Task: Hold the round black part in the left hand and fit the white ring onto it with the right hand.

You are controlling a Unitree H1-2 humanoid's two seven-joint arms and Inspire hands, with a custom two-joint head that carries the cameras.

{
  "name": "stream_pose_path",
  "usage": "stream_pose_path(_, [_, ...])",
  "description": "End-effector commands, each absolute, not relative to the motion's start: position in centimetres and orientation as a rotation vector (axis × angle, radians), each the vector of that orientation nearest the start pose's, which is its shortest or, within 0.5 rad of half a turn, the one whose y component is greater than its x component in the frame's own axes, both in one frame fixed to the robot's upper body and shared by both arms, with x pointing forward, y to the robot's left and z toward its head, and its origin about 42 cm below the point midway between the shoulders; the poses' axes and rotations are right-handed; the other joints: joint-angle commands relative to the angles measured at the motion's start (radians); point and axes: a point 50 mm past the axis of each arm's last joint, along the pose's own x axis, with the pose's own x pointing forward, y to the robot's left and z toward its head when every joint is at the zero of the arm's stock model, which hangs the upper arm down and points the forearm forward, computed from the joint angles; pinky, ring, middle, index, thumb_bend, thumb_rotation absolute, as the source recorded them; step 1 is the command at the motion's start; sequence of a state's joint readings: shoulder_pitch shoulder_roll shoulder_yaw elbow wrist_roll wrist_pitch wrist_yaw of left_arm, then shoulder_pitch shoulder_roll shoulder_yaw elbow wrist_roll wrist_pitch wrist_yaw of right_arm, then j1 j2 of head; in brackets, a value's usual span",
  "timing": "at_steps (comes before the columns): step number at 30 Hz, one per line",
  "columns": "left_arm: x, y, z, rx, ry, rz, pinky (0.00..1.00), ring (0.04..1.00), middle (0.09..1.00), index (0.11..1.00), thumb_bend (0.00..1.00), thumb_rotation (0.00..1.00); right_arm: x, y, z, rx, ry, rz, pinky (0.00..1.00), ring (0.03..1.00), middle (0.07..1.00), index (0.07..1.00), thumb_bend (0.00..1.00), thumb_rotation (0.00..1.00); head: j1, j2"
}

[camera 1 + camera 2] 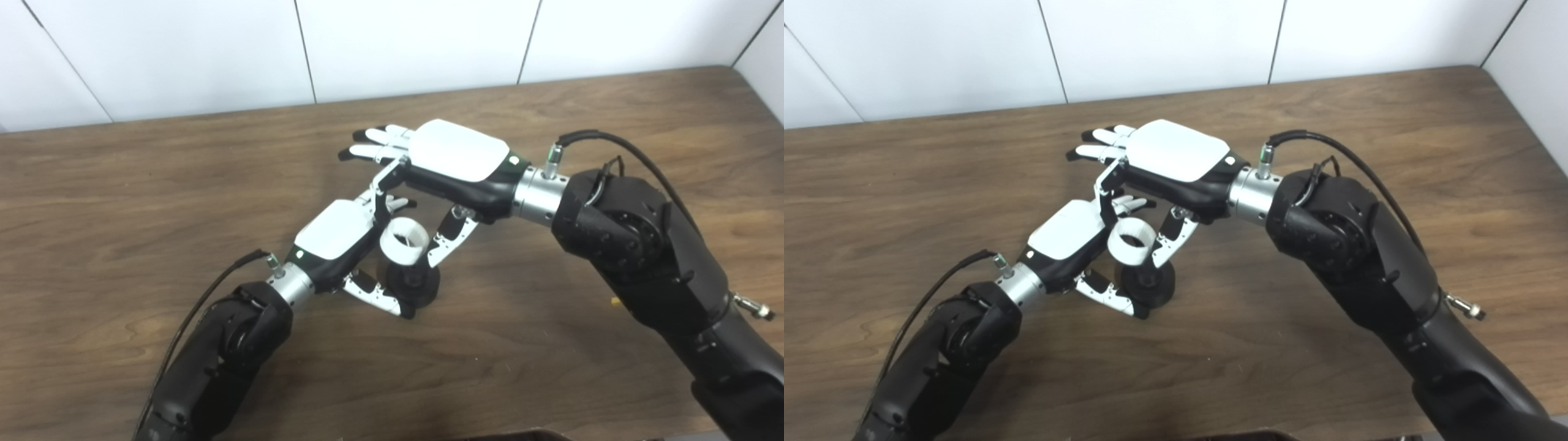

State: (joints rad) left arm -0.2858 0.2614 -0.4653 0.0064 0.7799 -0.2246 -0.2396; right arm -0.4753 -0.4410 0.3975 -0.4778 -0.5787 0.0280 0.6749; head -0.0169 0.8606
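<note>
The round black part (418, 285) sits low over the table, with my left hand (337, 234) shut on it: the thumb touches its near rim and the fingers wrap round behind. Directly above it, tilted toward me, is the white ring (404, 241), its lower edge meeting the part's top. My right hand (456, 154) reaches in from the right and pinches the ring between its thumb on the right side and one finger coming down on the left. Its other fingers stretch out flat to the left. How far the ring sits on the part is hidden.
The brown wooden table (153, 184) runs wide on all sides of the hands. A white panelled wall (398, 43) stands along its far edge. My two black forearms cross the near left and right of the table.
</note>
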Motion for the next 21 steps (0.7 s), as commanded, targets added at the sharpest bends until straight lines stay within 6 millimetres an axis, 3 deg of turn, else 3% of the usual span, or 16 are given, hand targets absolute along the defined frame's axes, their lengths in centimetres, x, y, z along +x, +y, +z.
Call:
stream_pose_path(1, [33.2,12.99,16.42,1.129,-0.546,-0.723,1.0,0.935,0.939,0.477,0.51,0.05,31.61,-15.93,31.25,-1.269,-0.695,0.806,1.0,1.0,0.96,0.479,0.51,0.13,-0.001,0.001])
stream_pose_path(15, [32.64,13.31,16.49,1.11,-0.541,-0.728,1.0,0.934,0.932,0.477,0.52,0.05,31.54,-15.74,30.99,-1.368,-0.703,0.844,1.0,1.0,0.975,0.481,0.51,0.13,-0.043,0.001])
stream_pose_path(21, [32.4,13.46,16.31,1.102,-0.533,-0.736,1.0,0.941,0.94,0.476,0.52,0.05,31.7,-16.01,31.9,-1.442,-0.735,0.836,1.0,1.0,0.97,0.481,0.51,0.13,-0.06,-0.002])
